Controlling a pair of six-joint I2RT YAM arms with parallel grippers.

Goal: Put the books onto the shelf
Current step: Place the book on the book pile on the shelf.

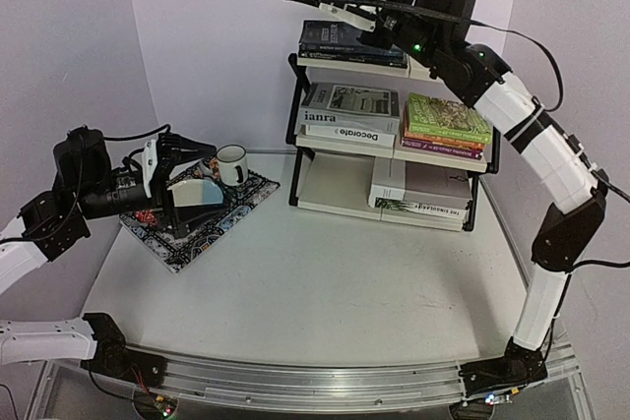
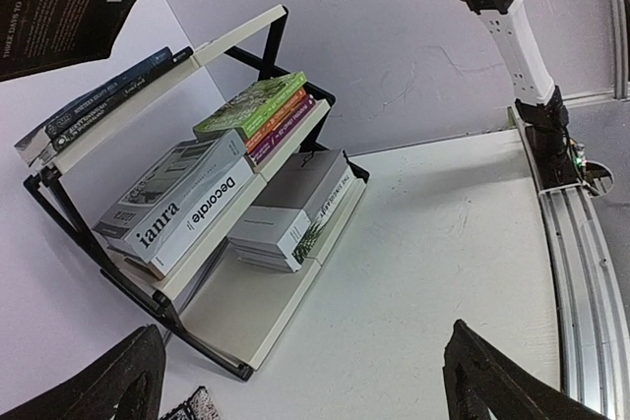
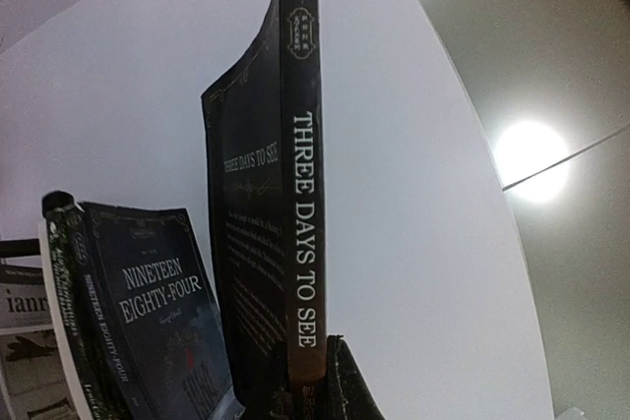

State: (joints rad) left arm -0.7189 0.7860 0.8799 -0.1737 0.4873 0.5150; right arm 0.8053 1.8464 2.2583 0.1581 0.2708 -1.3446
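Note:
The shelf (image 1: 330, 184) stands at the back of the table with books on all three tiers. Dark novels (image 1: 345, 38) lie on top. "ianra" and "Decorate" (image 1: 349, 117) share the middle tier with a green-topped stack (image 1: 448, 123), and a white palm-leaf book (image 1: 423, 199) lies at the bottom. My right gripper (image 1: 359, 2) is shut on a dark book, "Three Days to See" (image 3: 300, 194), held in the air above the top tier's left end. "Nineteen Eighty-Four" (image 3: 157, 312) lies just below it. My left gripper (image 1: 182, 159) hangs open over the placemat, its fingers (image 2: 502, 381) wide apart, holding nothing.
A patterned placemat (image 1: 212, 228) lies at the left of the table with a white mug (image 1: 232, 164) and a pale object (image 1: 197, 189) on it. The bottom shelf's left half (image 2: 246, 312) is bare. The right arm (image 1: 551, 154) arches over the table's right side.

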